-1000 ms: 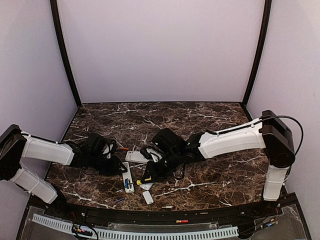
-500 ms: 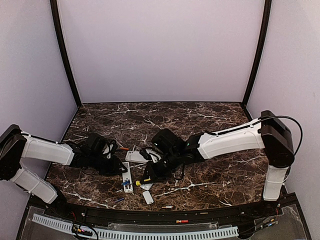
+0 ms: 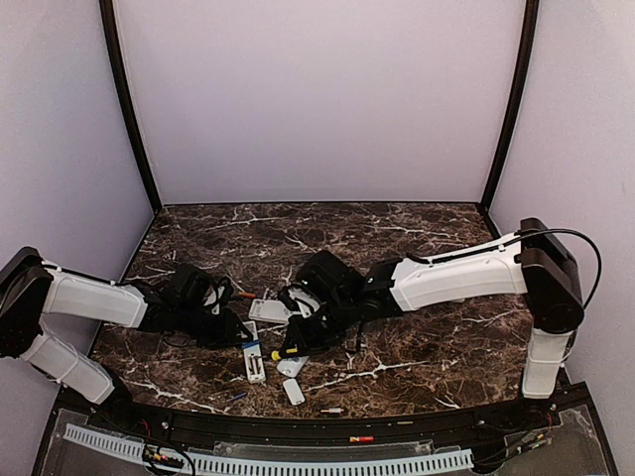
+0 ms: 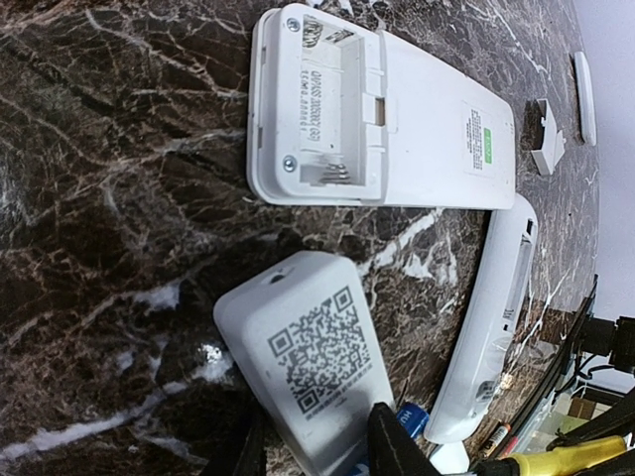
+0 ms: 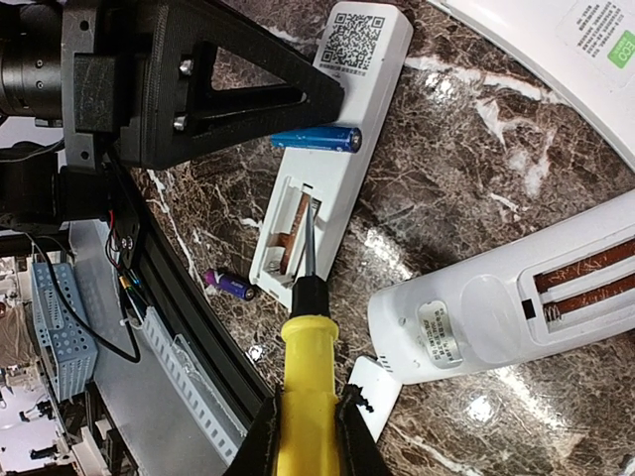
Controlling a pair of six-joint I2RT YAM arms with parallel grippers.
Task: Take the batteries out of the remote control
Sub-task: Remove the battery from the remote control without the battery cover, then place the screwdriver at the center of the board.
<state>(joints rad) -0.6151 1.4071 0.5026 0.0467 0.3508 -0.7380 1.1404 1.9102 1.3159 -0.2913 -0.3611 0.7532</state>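
The right arm [image 3: 446, 278] has been drawn slightly left and away from the near edge of the counter [image 3: 417, 238], and the screwdriver [image 5: 308, 377] carried with it. The blue battery [image 5: 315, 139] has been shifted along the narrow remote [image 5: 332, 188] toward its far end.

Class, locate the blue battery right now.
Right wrist view: the blue battery lies crosswise on the QR-coded remote, between its QR label and the screwdriver tip.

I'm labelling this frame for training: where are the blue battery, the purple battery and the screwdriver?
blue battery [image 5: 316, 139]: right wrist view, middle of its barrel.
purple battery [image 5: 232, 286]: right wrist view, middle of its body.
screwdriver [image 5: 310, 362]: right wrist view, on its yellow handle.
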